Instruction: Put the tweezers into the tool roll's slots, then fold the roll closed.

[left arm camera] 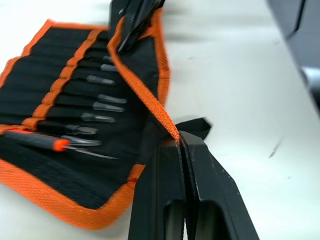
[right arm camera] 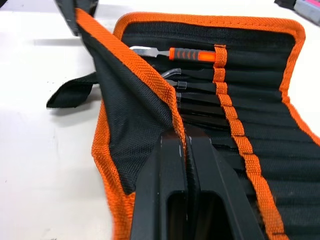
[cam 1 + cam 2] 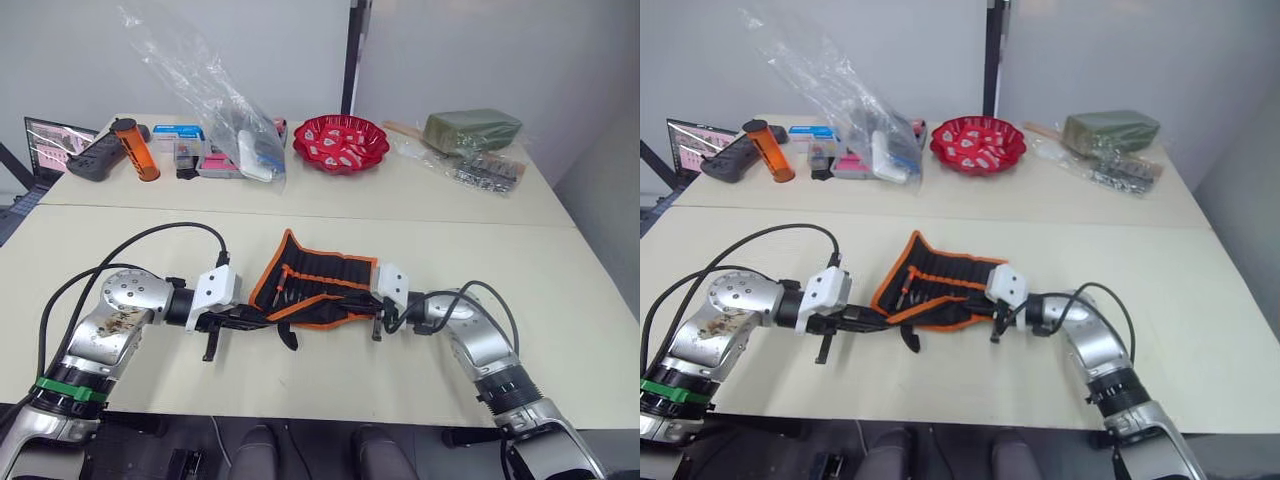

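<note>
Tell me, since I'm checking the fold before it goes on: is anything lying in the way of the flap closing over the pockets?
Nothing visible blocks it. Both the left gripper and right gripper are shut on the tool roll near edge. The tweezers and an orange-handled tool lie flat in the slots.

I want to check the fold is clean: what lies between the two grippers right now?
Between the left gripper and right gripper runs the tool roll flap's orange edge, both pinching it, in the left eye view.
</note>
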Robot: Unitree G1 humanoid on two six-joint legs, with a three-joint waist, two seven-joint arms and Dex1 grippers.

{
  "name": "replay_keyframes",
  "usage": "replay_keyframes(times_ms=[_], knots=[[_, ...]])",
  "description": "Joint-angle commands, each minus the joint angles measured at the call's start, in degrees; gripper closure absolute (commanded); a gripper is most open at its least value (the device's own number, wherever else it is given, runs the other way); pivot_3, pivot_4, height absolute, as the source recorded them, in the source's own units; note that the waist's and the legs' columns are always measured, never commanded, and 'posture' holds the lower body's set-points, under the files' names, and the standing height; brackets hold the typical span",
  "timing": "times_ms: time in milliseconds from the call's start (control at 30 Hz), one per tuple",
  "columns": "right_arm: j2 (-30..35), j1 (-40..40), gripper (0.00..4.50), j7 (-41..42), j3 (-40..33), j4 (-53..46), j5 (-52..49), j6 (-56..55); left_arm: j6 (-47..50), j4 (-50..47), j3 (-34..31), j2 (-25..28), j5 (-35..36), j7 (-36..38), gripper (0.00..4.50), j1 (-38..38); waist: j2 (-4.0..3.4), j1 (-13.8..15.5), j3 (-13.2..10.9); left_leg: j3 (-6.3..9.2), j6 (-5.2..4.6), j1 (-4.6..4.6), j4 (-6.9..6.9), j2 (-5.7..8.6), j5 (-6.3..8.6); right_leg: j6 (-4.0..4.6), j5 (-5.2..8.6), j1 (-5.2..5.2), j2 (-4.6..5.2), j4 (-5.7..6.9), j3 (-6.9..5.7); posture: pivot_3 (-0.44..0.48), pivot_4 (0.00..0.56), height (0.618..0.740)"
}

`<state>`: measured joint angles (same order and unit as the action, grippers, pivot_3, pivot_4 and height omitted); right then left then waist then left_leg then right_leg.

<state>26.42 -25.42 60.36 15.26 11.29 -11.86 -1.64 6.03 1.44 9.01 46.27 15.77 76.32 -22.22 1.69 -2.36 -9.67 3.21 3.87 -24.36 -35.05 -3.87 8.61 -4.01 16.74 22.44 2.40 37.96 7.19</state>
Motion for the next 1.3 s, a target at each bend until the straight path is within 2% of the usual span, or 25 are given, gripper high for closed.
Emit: replay_keyframes(times_ms=[33, 200, 267, 433, 667, 700, 733, 900, 1000, 1100, 1133, 1300], knots=[[3.32, 0.70, 4.48, 0.85, -3.98, -1.25, -1.01, 1.46, -3.98, 3.37, -0.34, 0.01, -3.55, -1.55, 4.49, -2.40, 0.00, 0.06, 0.00, 0.00, 0.00, 0.00, 0.00, 0.00, 0.00, 0.00, 0.00, -0.01, 0.00, -0.03, 0.00, 0.000, 0.150, 0.729], [5.78, 1.07, 4.48, 1.24, -6.04, 0.05, -2.15, 1.26, -6.51, 9.62, 1.31, -2.63, -7.47, -4.62, 4.49, -7.65, 0.00, 0.08, 0.00, 0.00, 0.00, 0.00, 0.01, 0.00, 0.00, 0.00, 0.00, -0.01, 0.00, -0.02, -0.01, 0.000, 0.150, 0.729], [5.50, 0.54, 4.48, 0.39, -5.84, 1.09, -1.45, 0.63, -3.21, 10.14, 1.46, -4.05, -6.85, -5.85, 4.49, -8.49, 0.00, -0.07, 0.00, 0.00, 0.00, -0.01, -0.01, 0.01, 0.00, 0.00, 0.00, -0.03, 0.00, -0.04, 0.01, 0.000, 0.150, 0.729], [2.97, -0.66, 4.48, -4.62, -6.00, 4.15, 0.83, -1.03, -1.64, 12.70, 3.35, -5.63, -12.10, -11.77, 4.49, -8.92, 0.00, -0.56, 0.00, 0.00, 0.00, 0.04, 0.06, -0.01, 0.00, 0.00, 0.00, 0.01, -0.02, 0.03, 0.01, 0.000, 0.150, 0.729], [0.53, -0.25, 4.48, -8.82, -6.93, 5.55, 1.49, -1.81, 2.38, 12.96, 1.82, -8.18, -11.05, -16.80, 4.49, -9.37, 0.00, -0.24, 0.00, 0.01, 0.00, 0.04, 0.03, 0.00, 0.00, -0.01, 0.00, -0.02, -0.02, 0.03, 0.02, 0.000, 0.150, 0.729], [0.11, -0.34, 4.50, -9.28, -7.26, 5.84, 1.17, -1.83, 3.72, 12.81, 1.32, -8.34, -10.46, -17.29, 3.91, -9.39, 0.00, -0.24, 0.00, 0.01, 0.00, 0.05, 0.03, 0.00, 0.00, -0.01, 0.00, -0.03, -0.02, 0.03, 0.02, 0.000, 0.150, 0.729], [-0.20, -0.46, 4.50, -9.54, -7.46, 6.11, 0.98, -1.86, 4.58, 12.54, 1.07, -8.31, -10.06, -17.33, 3.67, -9.33, 0.00, -0.23, 0.00, 0.01, 0.00, 0.04, 0.01, 0.00, 0.00, -0.01, 0.00, -0.03, -0.02, 0.03, 0.02, 0.000, 0.150, 0.729], [-0.32, -0.98, 2.98, -8.09, -9.74, 5.10, -1.50, -0.37, 6.83, 8.52, -2.62, -5.23, -8.03, -17.24, 2.04, -6.44, -0.01, -0.63, -0.01, 0.01, 0.00, 0.05, 0.04, 0.00, 0.00, -0.01, 0.00, -0.03, -0.02, 0.03, 0.02, 0.000, 0.150, 0.729], [0.68, -0.45, 1.94, -7.03, -12.75, 2.28, -4.83, 2.28, 10.01, 4.88, -9.25, -2.64, -2.89, -16.95, 1.03, -4.36, -0.04, -1.30, -0.03, 0.01, 0.00, 0.07, 0.16, -0.02, 0.00, 0.01, 0.00, 0.02, -0.02, 0.04, 0.03, 0.000, 0.150, 0.729], [0.04, -0.02, 0.90, -8.04, -16.90, -1.73, -11.01, 8.29, 14.99, 0.12, -15.73, -2.79, 3.31, -18.73, 0.02, -3.57, -0.04, -1.38, -0.09, 0.03, 0.00, 0.05, 0.16, -0.02, 0.00, 0.00, 0.00, 0.02, -0.02, 0.05, 0.01, 0.000, 0.150, 0.729], [-0.48, 0.19, 0.65, -8.35, -18.12, -3.16, -13.45, 10.80, 17.05, -1.85, -17.29, -3.48, 5.25, -19.80, 0.00, -3.43, -0.03, -1.37, -0.09, 0.03, 0.00, 0.04, 0.15, -0.01, 0.00, 0.00, 0.01, 0.01, -0.02, 0.04, 0.01, 0.000, 0.150, 0.729], [-1.64, 2.87, 0.65, -8.34, -19.23, -10.78, -20.63, 20.72, 24.97, -12.20, -21.45, -6.67, 13.54, -23.84, 0.00, -0.89, -0.03, -0.88, -0.09, 0.05, 0.00, 0.07, 0.12, 0.00, 0.00, -0.03, 0.02, -0.10, 0.00, 0.00, -0.01, 0.000, 0.150, 0.729]])
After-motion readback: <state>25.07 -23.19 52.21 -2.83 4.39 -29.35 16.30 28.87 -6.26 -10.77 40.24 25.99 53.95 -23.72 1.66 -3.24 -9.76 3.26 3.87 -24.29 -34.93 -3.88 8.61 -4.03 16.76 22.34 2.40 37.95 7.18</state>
